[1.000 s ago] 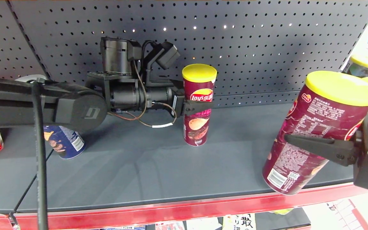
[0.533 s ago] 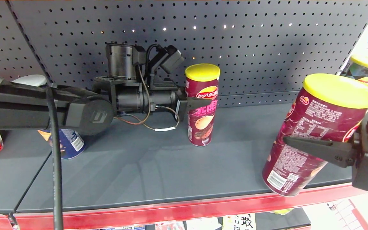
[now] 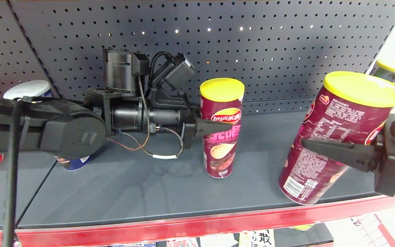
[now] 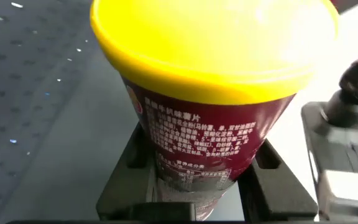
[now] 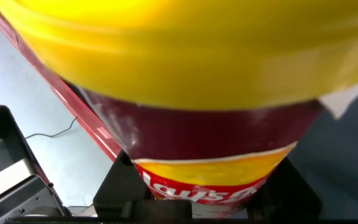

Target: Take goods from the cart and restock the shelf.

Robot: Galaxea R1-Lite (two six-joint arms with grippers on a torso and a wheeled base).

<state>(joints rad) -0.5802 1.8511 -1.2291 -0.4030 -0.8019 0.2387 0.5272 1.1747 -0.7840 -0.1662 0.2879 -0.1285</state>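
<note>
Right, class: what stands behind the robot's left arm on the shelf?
A can with a white lid and blue base, standing on the grey shelf. The left arm covers its middle, so most of it is hidden.

Dim shelf with soft shadows; bright daylight at right; light pinpoints through the pegboard holes.

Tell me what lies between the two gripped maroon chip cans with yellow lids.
Nothing: in the head view, only bare dark grey shelf board separates the upright maroon can from the tilted maroon can.
</note>
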